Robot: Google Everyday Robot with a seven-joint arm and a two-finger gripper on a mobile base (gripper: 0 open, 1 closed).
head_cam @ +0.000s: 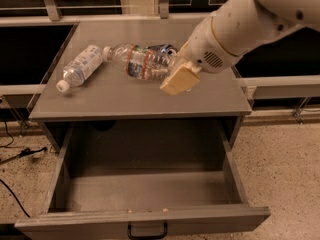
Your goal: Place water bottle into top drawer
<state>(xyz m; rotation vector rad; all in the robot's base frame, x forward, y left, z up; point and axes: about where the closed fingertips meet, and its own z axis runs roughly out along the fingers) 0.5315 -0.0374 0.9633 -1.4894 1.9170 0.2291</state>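
The water bottle (pixel 136 60), clear and crinkly with a red-and-white band, lies sideways over the back middle of the cabinet top, cap end to the left. My gripper (pixel 174 80) is shut on its base end, with one cream fingertip (pixel 181 78) showing in front. The top drawer (pixel 145 218) stands pulled wide open below, its inside bare, its black handle (pixel 147 231) at the bottom edge. The gripper and bottle are above the cabinet top, behind the drawer opening.
A second bottle (pixel 81 66) with a white and light-blue label lies at the left on the grey cabinet top (pixel 125 99). A dark can-like thing (pixel 163 48) sits behind the held bottle. Black cables (pixel 15 154) run on the speckled floor at left.
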